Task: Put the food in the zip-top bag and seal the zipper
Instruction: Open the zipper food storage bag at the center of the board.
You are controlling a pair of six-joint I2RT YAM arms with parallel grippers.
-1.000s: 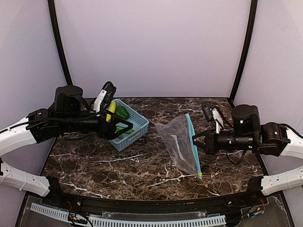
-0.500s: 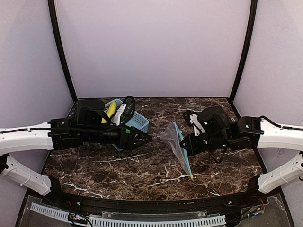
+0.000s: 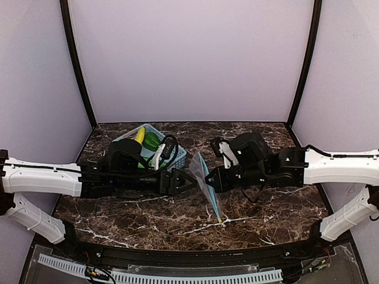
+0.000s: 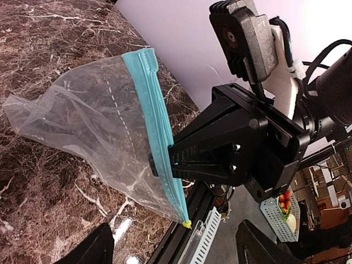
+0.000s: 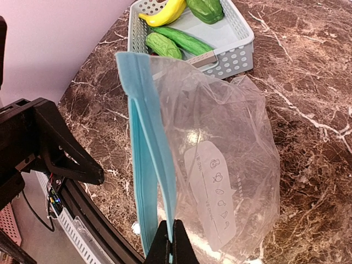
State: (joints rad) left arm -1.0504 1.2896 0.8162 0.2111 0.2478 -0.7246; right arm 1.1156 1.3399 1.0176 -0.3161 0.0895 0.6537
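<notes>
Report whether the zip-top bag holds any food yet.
Empty: nothing shows inside the clear zip-top bag; the banana and cucumbers lie in the basket.

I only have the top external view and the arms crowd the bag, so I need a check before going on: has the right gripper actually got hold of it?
Observer: Yes. The right wrist view shows the right gripper shut on the zipper.
Operator: Anything inside the bag?
Observer: No. The zip-top bag looks empty, and only its white label shows through.
Operator: And the left gripper?
Observer: The left gripper is open, pointed at the bag and not gripping it.
</notes>
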